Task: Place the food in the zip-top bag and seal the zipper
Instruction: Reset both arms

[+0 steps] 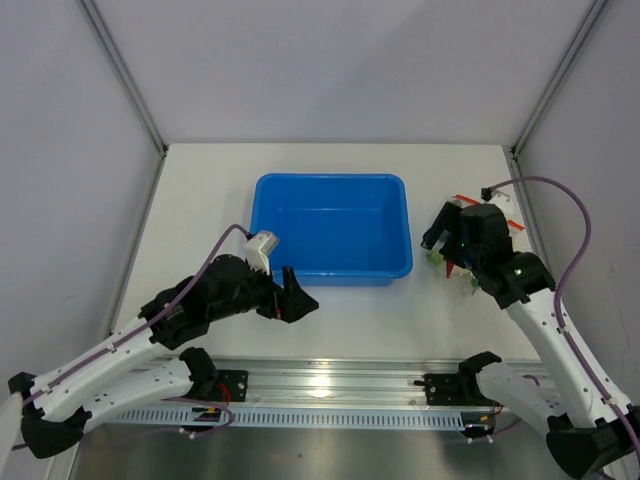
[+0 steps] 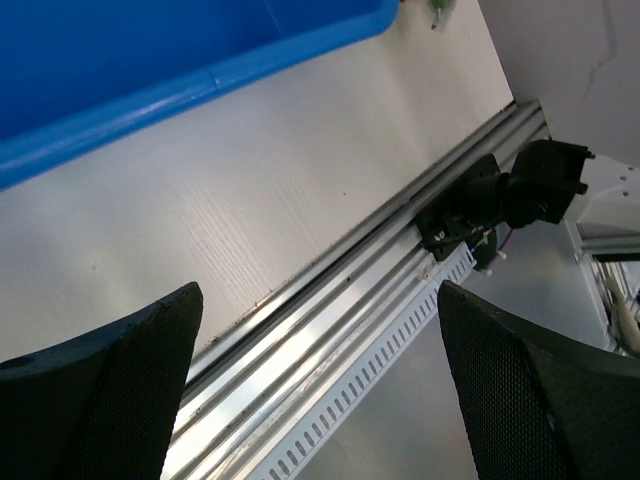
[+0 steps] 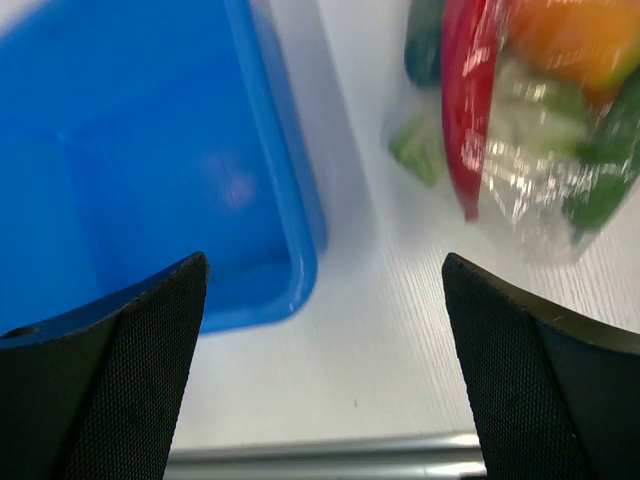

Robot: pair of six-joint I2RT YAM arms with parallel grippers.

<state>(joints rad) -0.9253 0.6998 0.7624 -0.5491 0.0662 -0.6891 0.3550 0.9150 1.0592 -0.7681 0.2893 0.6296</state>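
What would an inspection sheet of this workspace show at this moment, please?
Surface: white table, bare between tub and rail.
Job's things: zip-top bag lies on the table right of the tub; red chili, orange fruit and green pieces show through its plastic, blurred. Whether its mouth is sealed cannot be told.
Clutter: blue tub, nothing seen inside.
Grippers: left tool open, holding nothing, near the tub's front edge; right tool open, holding nothing, above the bag.
Cables: purple cable loops over the right arm; another runs along the left arm.
Surroundings: grey walls; aluminium rail at the near edge.
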